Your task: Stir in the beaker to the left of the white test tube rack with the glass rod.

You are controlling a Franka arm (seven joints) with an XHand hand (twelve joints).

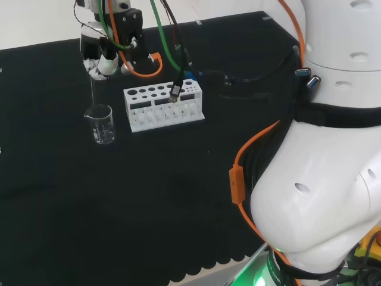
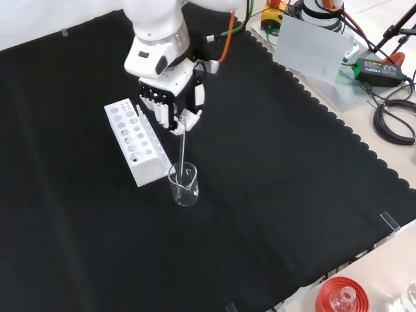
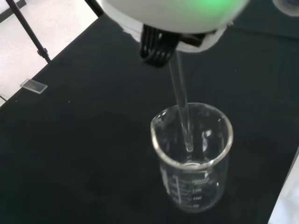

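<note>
The glass rod (image 2: 182,153) is pinched in the curled fingers of the hand (image 2: 170,97) and is held nearly upright, its lower end lowered inside the beaker (image 2: 184,184). In the wrist view the rod's tip (image 3: 188,148) is seen within the beaker's mouth, above the bottom. In the head view the beaker (image 1: 100,124) is set on the black cloth (image 1: 178,196) just left of the white test tube rack (image 1: 164,106), with the hand (image 1: 102,59) directly above it.
</note>
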